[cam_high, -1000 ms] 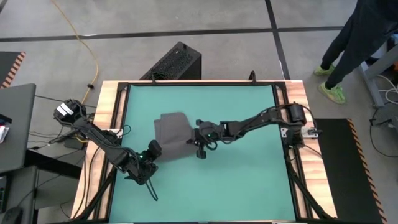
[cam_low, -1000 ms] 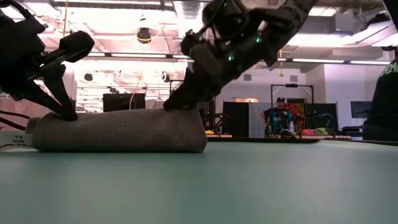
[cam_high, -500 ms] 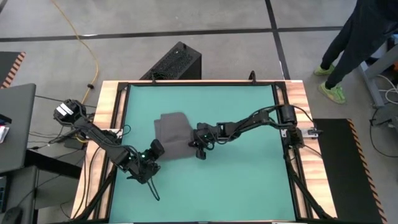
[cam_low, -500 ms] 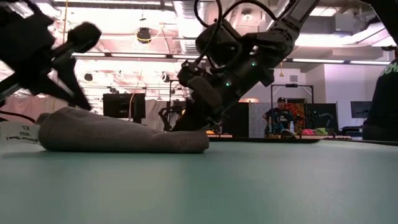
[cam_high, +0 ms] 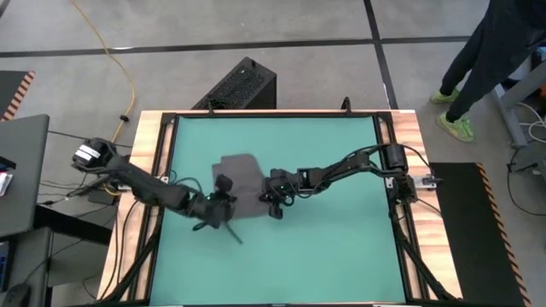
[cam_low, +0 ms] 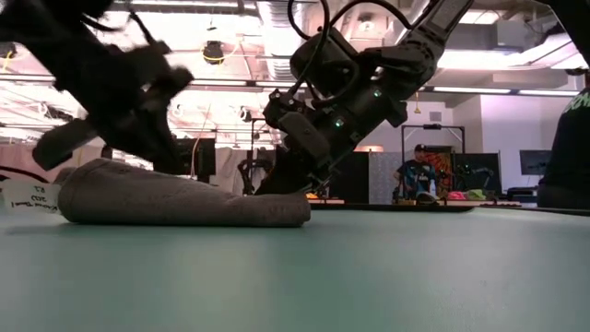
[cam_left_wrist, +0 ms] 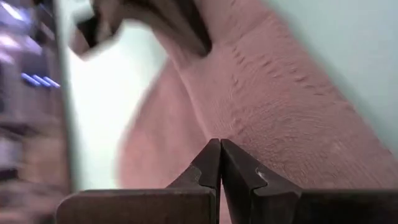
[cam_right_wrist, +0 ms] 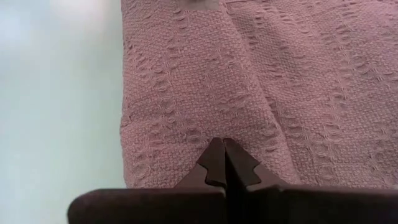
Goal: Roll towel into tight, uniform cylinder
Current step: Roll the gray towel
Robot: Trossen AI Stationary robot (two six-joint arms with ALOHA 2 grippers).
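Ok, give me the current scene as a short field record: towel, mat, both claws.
towel: dark grey towel lying low on the mat, folded or loosely rolled, not a tight cylinder
tag: small white tag at one end of the towel
mat: teal mat covering the table top
left claw: left claw shut, tips over the towel's near edge
right claw: right claw shut, tips at the towel's right edge
held: neither claw shows cloth pinched
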